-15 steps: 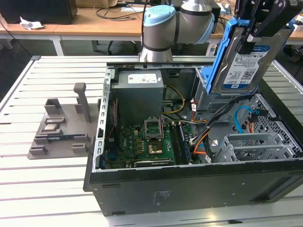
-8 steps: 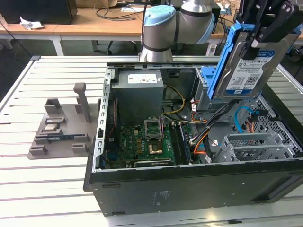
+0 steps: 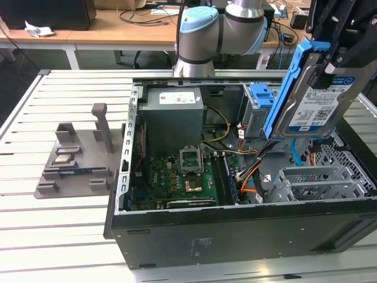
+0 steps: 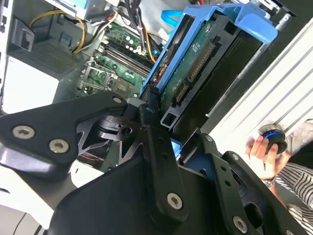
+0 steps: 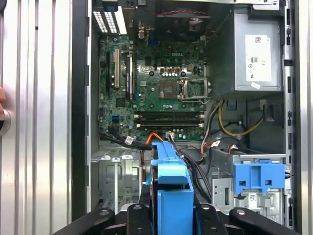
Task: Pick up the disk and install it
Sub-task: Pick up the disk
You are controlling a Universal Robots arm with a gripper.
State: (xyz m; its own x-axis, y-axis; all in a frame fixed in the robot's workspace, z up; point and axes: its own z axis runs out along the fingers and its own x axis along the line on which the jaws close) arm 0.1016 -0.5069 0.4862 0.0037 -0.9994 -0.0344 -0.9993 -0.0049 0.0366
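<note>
Disk (image 3: pixel 321 100) in its blue carrier is hanging in the air over the open computer case (image 3: pixel 235 236), on the exterior view's right and tilted on edge. The gripper (image 3: pixel 330 59) is clamping it across its flat faces, one finger pressing against the labelled side in the exterior view. Judging by this, the pick-up half is done. The installing half is not, since the disk is sitting in no bay and is touching nothing inside the case. The drive cage (image 3: pixel 261 97) with its blue handle is standing just beside and below it, towards the far side. Counting: one disk, one gripper, one drive cage, one case, and one grey stand (image 3: pixel 76 159) lying well apart on the exterior view's left.
</note>
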